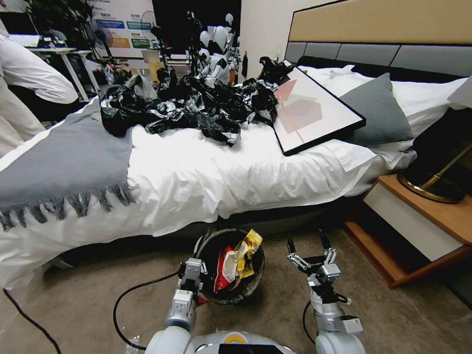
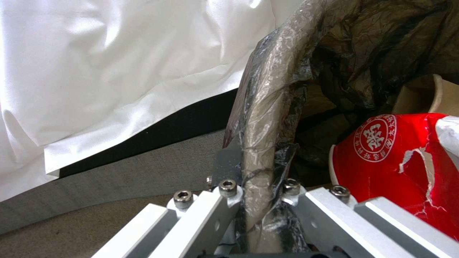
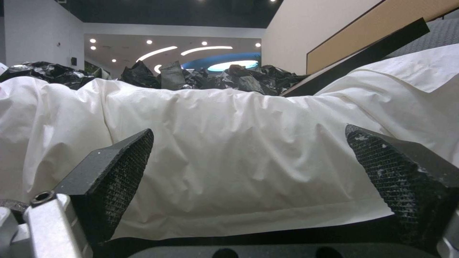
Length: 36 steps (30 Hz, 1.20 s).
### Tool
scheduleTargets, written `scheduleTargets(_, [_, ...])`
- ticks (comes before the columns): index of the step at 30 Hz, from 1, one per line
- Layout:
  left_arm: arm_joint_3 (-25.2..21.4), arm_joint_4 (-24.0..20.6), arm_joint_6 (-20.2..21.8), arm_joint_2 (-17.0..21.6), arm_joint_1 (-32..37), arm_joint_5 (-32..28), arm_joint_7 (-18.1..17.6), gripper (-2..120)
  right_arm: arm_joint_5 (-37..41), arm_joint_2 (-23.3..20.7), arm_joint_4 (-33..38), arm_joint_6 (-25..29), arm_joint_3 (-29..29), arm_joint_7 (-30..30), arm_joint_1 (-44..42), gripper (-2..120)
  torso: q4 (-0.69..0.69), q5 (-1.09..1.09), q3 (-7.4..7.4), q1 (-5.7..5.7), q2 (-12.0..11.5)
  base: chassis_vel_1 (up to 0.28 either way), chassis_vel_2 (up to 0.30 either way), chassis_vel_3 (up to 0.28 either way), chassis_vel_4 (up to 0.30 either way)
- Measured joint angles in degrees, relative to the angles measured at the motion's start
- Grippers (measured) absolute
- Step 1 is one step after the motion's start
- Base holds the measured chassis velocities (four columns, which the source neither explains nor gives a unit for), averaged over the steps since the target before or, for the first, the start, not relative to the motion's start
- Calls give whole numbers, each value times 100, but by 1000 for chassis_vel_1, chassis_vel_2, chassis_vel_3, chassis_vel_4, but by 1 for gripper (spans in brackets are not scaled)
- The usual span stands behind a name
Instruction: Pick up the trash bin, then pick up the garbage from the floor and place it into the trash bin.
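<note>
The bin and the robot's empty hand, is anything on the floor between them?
No. In the head view, just bare carpet lies between the trash bin and the open right hand.

White round seal of unreadable Chinese characters on the red paper cup (image 2: 406, 157) in the trash bin (image 2: 268, 118)

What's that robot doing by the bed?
It is tidying up litter. Its left gripper is clamped on the rim of the trash bin, a small round one lined with a dark bag, holding it in front of the bed. A red paper cup and a yellow wrapper already sit inside. Its right gripper hangs open beside the bin, with nothing in it, pointing toward the white sheet.
</note>
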Motion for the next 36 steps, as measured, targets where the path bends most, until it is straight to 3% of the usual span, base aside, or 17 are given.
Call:
scheduleTargets(20, [-13,-36,12,7,9,17,-8,0,-41,-6,-3,-188,-16,116,73,100,0,0,0,0,0,34,37,42,39])
scheduleTargets(36, [-56,-94,7,-15,69,41,-14,0,-94,-12,150,-425,-156,114,254,100,1,0,0,0,0,124,114,119,110])
